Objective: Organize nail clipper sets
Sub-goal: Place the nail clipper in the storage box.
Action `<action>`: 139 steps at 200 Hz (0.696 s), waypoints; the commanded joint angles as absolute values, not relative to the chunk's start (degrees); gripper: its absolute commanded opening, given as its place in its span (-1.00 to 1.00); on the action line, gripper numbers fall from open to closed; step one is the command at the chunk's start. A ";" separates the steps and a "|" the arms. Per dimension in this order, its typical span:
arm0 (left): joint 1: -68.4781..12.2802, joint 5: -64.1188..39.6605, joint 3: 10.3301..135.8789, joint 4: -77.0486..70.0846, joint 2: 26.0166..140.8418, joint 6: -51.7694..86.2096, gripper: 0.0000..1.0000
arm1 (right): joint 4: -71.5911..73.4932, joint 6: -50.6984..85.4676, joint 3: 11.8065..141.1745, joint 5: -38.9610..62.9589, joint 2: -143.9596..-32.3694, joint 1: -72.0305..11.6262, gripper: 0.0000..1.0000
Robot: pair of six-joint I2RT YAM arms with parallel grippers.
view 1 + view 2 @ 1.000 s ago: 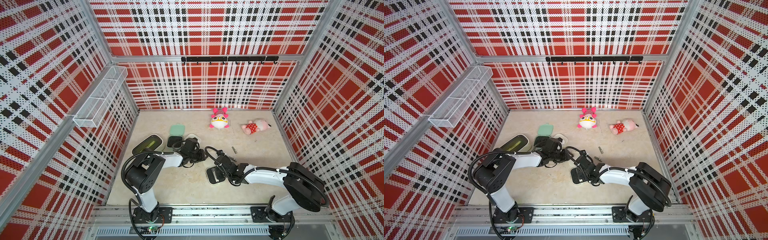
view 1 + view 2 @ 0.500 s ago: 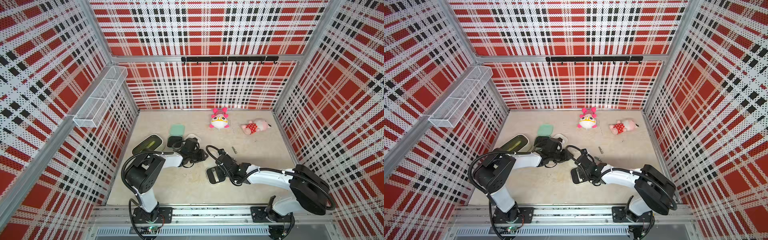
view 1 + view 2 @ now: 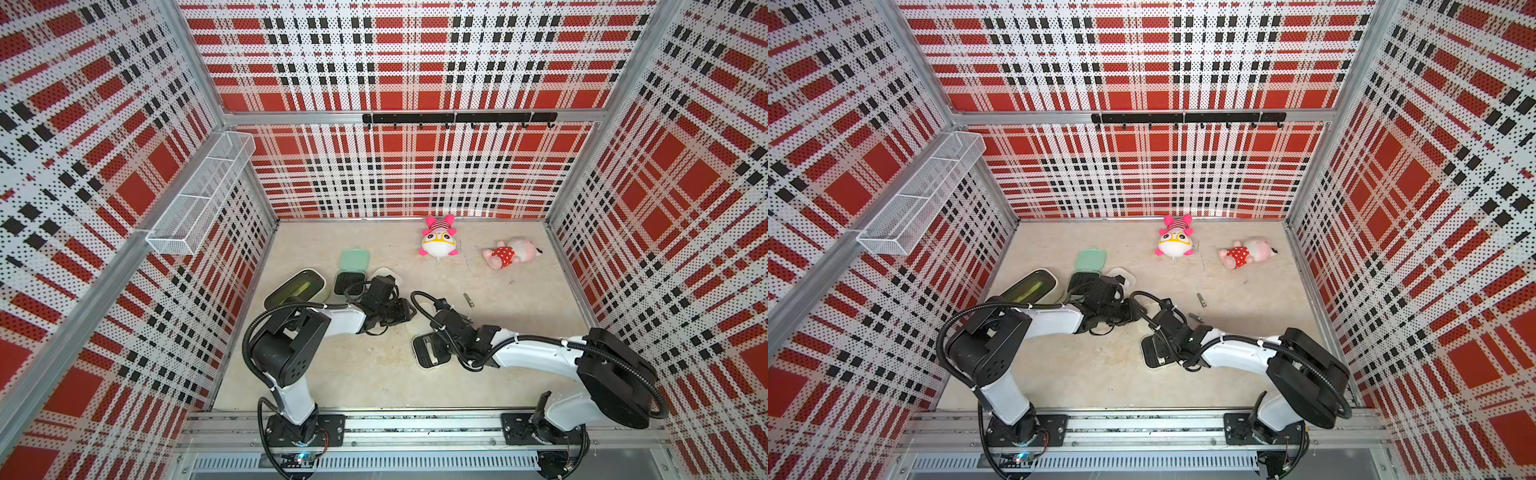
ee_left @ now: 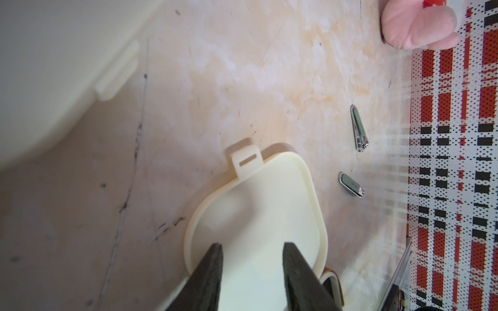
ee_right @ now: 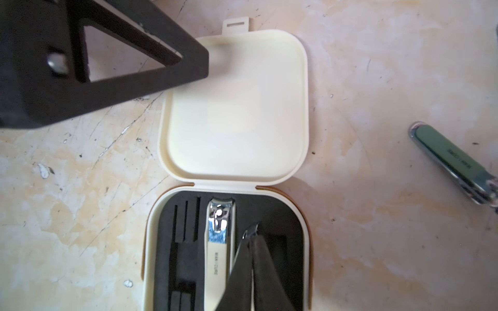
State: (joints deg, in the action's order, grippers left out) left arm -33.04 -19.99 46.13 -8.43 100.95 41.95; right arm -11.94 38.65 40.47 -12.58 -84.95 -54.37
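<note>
An open cream case [image 5: 234, 113] lies mid-table, lid flat, its black insert [image 5: 283, 215] holding one silver clipper [image 5: 219, 237]. My right gripper [image 5: 252, 231] hangs over the insert beside that clipper, shut, with the thin silver tip of a small tool showing between its fingertips. My left gripper [image 4: 252, 247] is open, its fingers [image 5: 188, 67] resting on the lid's inside [image 4: 269, 202]. Two loose clippers [image 4: 358, 129] [image 4: 351, 184] lie on the table to the right of the case. The open mint green case [image 3: 354, 259] and another cream case [image 3: 388, 274] lie behind the left arm.
A larger cream bin [image 3: 296, 289] with a dark green inside stands by the left wall. Two pink plush toys [image 3: 438, 241] [image 3: 511, 252] lie at the back. A wire basket [image 3: 199, 195] hangs on the left wall and a black hook rail [image 3: 457, 118] on the back wall.
The right gripper's jaws have closed over the case's insert, and its arm has shifted slightly. The left arm and gripper have not moved.
</note>
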 commanded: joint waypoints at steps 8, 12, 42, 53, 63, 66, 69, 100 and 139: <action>-33.13 -19.21 46.83 -6.24 101.08 41.06 -0.15 | -10.48 39.20 40.44 -12.13 -86.78 -54.93 -0.87; -33.13 -19.22 46.91 -6.24 101.16 40.98 -0.15 | -10.42 39.30 40.34 -12.13 -86.90 -54.93 -0.87; -33.05 -19.25 46.92 -6.22 101.24 40.96 -0.15 | -9.85 39.77 39.82 -12.13 -87.53 -55.01 -0.87; -33.05 -19.33 47.02 -6.24 101.33 40.94 -0.15 | -9.67 39.86 39.59 -12.14 -87.63 -55.02 -0.87; -33.05 -19.34 47.11 -6.24 101.40 40.96 -0.15 | -9.58 40.10 39.29 -12.13 -87.63 -55.02 -0.88; -33.05 -19.34 47.11 -6.24 101.39 40.96 -0.15 | -9.58 40.18 39.24 -12.20 -87.63 -55.02 -0.88; -33.07 -19.38 47.11 -6.24 101.37 40.96 -0.15 | -9.54 40.23 39.19 -12.14 -87.63 -55.02 -0.88; -33.05 -19.51 47.26 -6.24 101.34 40.96 -0.15 | -9.40 40.73 38.35 -12.15 -86.86 -55.02 -0.88; -33.05 -19.51 47.52 -6.00 101.25 40.87 -0.15 | -9.41 41.10 37.66 -12.16 -86.40 -55.02 -0.87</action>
